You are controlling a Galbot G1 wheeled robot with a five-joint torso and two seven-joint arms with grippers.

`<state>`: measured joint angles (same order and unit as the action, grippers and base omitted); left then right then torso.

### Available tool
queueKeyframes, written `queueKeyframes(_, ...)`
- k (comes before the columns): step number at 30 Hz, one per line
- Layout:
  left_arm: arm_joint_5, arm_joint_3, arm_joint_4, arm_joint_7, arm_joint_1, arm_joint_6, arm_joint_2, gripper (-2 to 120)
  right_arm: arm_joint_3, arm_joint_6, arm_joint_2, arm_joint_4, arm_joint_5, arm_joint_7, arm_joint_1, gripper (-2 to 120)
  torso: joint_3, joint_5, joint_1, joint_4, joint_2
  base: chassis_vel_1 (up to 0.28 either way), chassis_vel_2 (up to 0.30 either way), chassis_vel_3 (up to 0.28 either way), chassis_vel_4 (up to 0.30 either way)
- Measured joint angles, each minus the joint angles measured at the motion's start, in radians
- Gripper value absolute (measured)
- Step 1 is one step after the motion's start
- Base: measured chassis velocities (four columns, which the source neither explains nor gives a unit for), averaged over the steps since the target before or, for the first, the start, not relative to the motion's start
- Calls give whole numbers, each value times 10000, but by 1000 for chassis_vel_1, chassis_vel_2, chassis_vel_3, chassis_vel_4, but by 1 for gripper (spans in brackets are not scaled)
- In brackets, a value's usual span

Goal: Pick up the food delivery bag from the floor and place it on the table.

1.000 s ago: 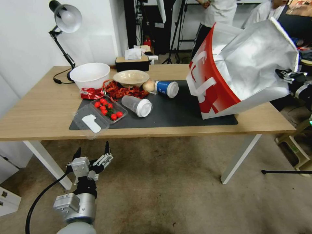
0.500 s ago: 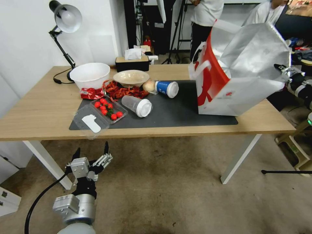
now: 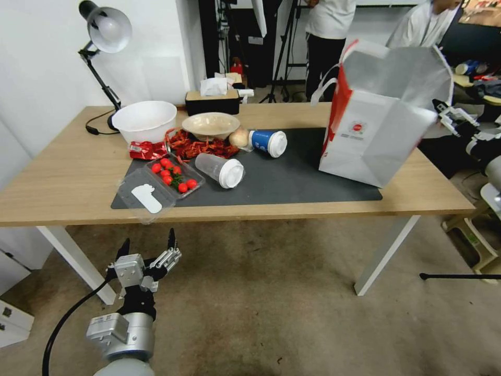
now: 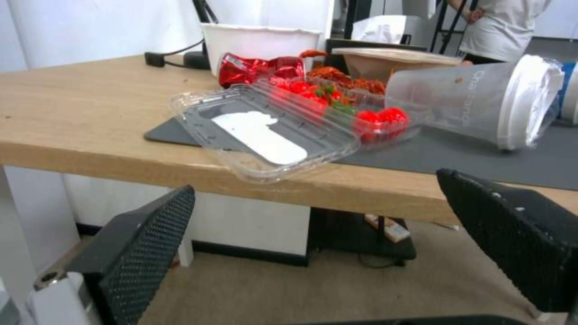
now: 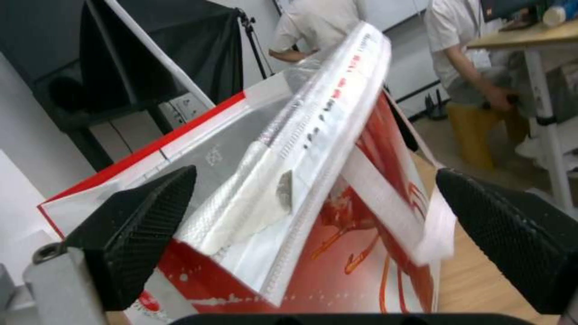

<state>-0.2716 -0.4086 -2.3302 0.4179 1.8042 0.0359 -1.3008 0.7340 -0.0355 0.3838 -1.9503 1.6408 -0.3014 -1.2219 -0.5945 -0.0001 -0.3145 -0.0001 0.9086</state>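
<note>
Two grippers are in view. The right gripper is at the right end of the wide light-wood table with white metal legs, beside the upper rim of the large boxy white food delivery bag with red edges and silver foil lining. In the right wrist view its black fingers are spread wide, released, with the bag's rim in the gap and touching neither finger.

The bag stands on the table with its base partly on the right end of the dark grey rectangular mat and partly on bare wood. It leans slightly, mouth open upward. Its near lower corner lies close to the table's front edge; a strip of bare wood separates it from the right edge.

The left gripper is at about tabletop height over the stained grey-brown floor, in front of the table's front edge, fingers apart and empty. A clear plastic tray lid overhangs that edge directly ahead of it. The mat centre between the bag and a tipped clear cup is open.
</note>
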Motion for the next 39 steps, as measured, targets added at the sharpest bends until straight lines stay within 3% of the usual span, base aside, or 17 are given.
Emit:
queueKeyframes(14,-45,-4,10,12,-70,-5,29,100,-82,-332,-136,-24,-1360,420,-145,100,0,1,0,0,0,0,0,0,0)
queueKeyframes(39,25,-98,-391,6,132,20,-58,100,1152,-756,-289,-860,-3163,1076,-1565,100,1,0,0,0,0,0,0,0,0)
